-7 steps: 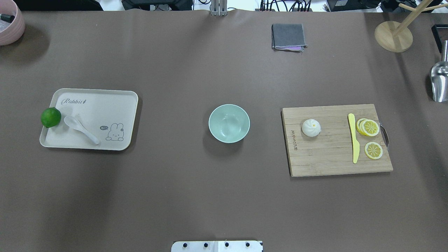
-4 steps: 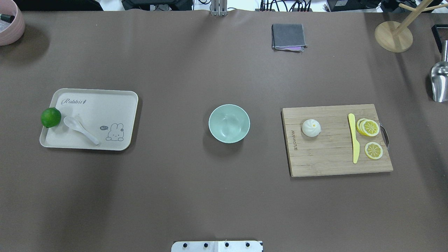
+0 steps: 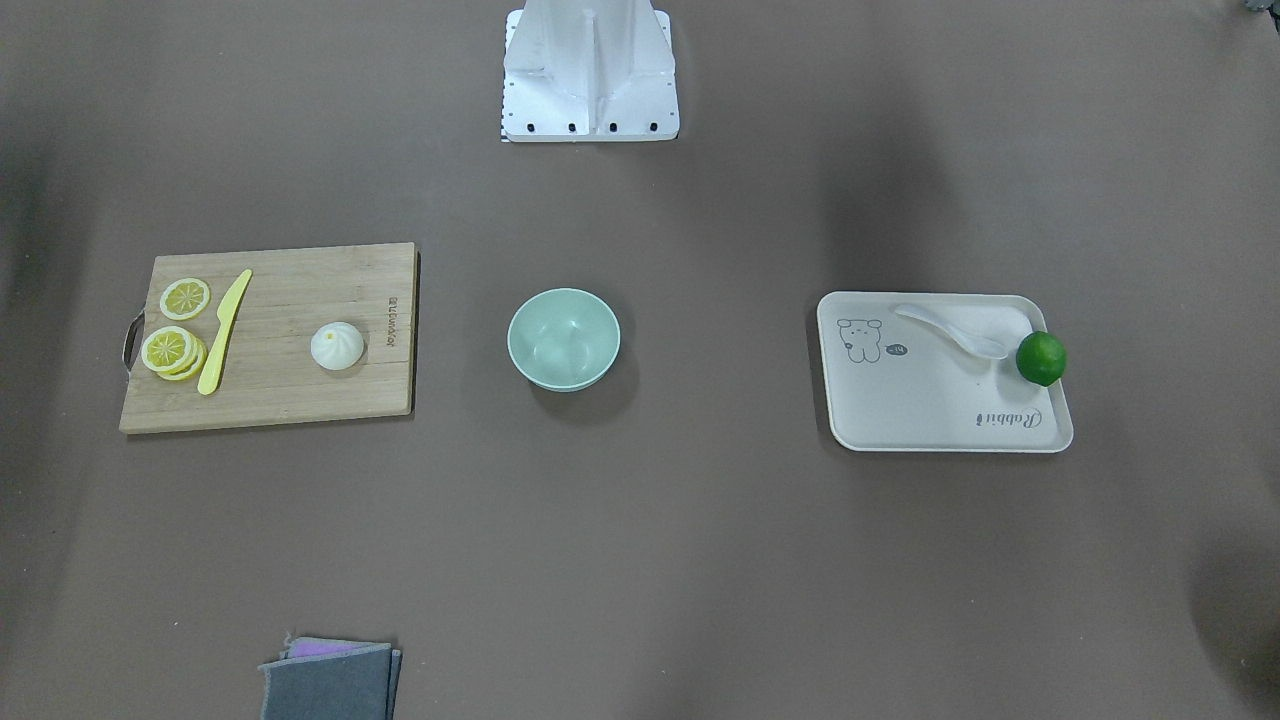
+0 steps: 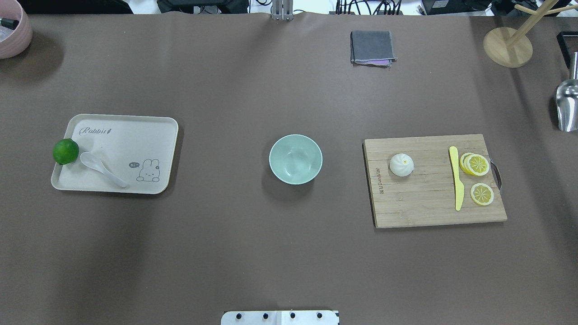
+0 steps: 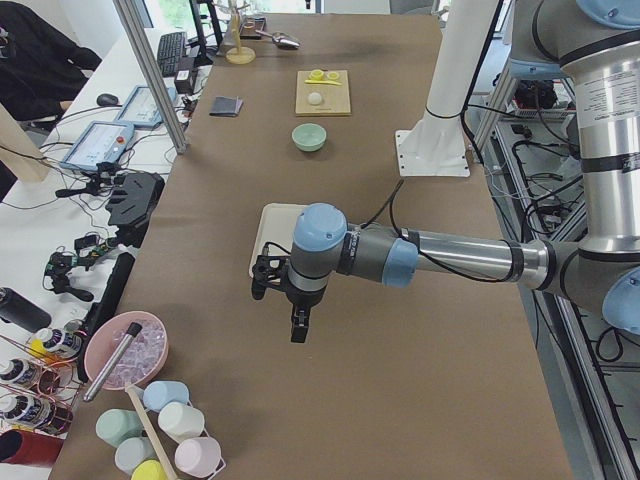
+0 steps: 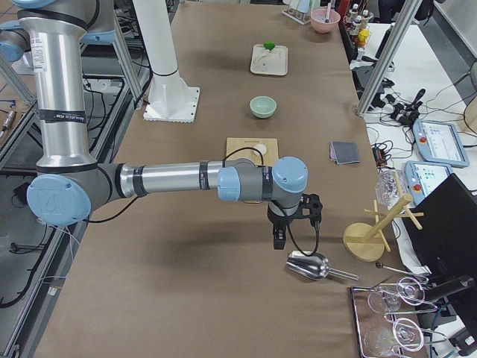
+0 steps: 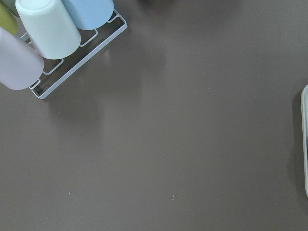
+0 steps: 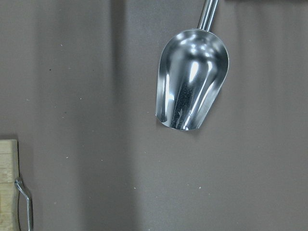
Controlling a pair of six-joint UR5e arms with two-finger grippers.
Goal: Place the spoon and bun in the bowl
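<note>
- Currently the spoon (image 4: 103,169) lies on the cream tray (image 4: 135,135) at the left of the overhead view, with its scoop just beside the green lime (image 4: 66,151); the bun (image 4: 401,164) sits on the wooden cutting board (image 4: 429,212) at the right, and the bowl (image 4: 295,159) stands between them at the centre with nothing inside
- The left gripper (image 5: 298,325) hangs over the table (image 4: 289,253) in the lower middle of the left side view, and the right gripper (image 6: 279,237) hangs near a metal scoop (image 6: 307,266); both are open
- Risk, as I judge: the spoon is glossy and low, so fingers may slip on it or push it against the lime, which can then roll off the tray
- Risk: the bun is round and probably soft; a too strong squeeze may deform it, and an off-centre closing may roll it toward the yellow knife (image 4: 457,180)
- Risk: both arms must reach one bowl, so they may meet above it, or a drop on the rim may tip it
- Count: one spoon, one bun, one bowl, one tray, one lime, one board, one knife, one scoop; lemon slices (image 4: 482,194): one alone plus a small overlapping pile whose number I cannot tell
</note>
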